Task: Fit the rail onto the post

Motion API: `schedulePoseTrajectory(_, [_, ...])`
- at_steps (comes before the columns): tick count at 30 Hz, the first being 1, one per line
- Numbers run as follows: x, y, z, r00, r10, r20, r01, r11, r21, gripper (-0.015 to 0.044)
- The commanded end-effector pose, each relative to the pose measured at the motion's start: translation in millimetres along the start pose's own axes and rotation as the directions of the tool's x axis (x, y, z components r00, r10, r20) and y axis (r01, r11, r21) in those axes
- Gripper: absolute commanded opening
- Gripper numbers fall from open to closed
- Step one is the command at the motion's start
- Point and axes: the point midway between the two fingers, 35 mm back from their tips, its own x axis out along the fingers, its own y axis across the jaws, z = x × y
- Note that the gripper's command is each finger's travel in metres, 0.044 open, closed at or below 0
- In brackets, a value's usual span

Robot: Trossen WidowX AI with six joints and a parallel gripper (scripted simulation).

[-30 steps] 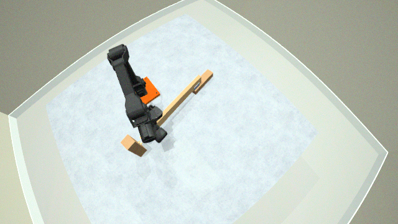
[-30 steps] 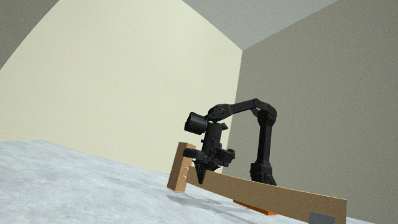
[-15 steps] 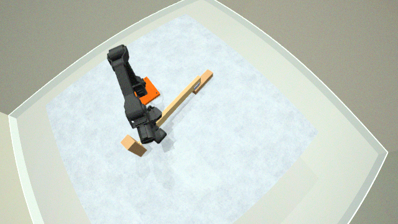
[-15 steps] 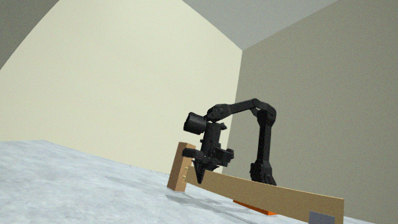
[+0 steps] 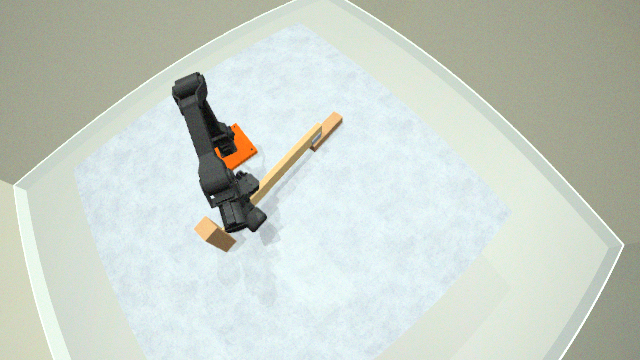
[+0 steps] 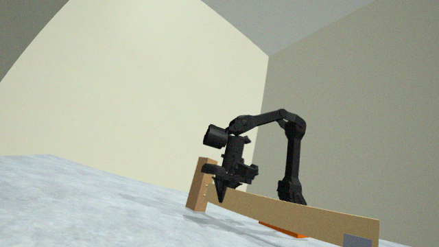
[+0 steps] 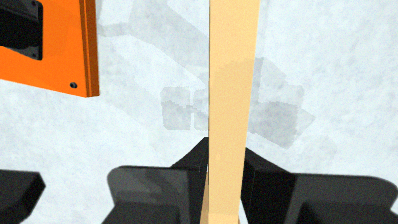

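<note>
Gripping rail (image 6: pixel 291 214) near post (image 6: pixel 199 185), hand (image 6: pixel 221 195) clamped.

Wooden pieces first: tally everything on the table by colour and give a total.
Wood: 3 — rail, post, footboard block
Orange: 1 — base plate
Black: 1 — arm, its pincer shut on the rail
Total: 5

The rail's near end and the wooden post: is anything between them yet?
In the exterior view, the rail, gripped in the jaws, stops just short of the post. Only a narrow gap lies between, crossed by two small pegs.
</note>
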Motion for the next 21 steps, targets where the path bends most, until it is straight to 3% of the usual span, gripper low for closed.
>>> schedulePoseTrajectory(1, [-2.3,-1.8,-3.3,1.000,-0.007,-0.007,0.007,1.000,-0.003,0.0000])
schedulePoseTrajectory(21, [-2.5,-1.8,-9.5,1.000,-0.007,-0.008,0.007,1.000,-0.003,0.0000])
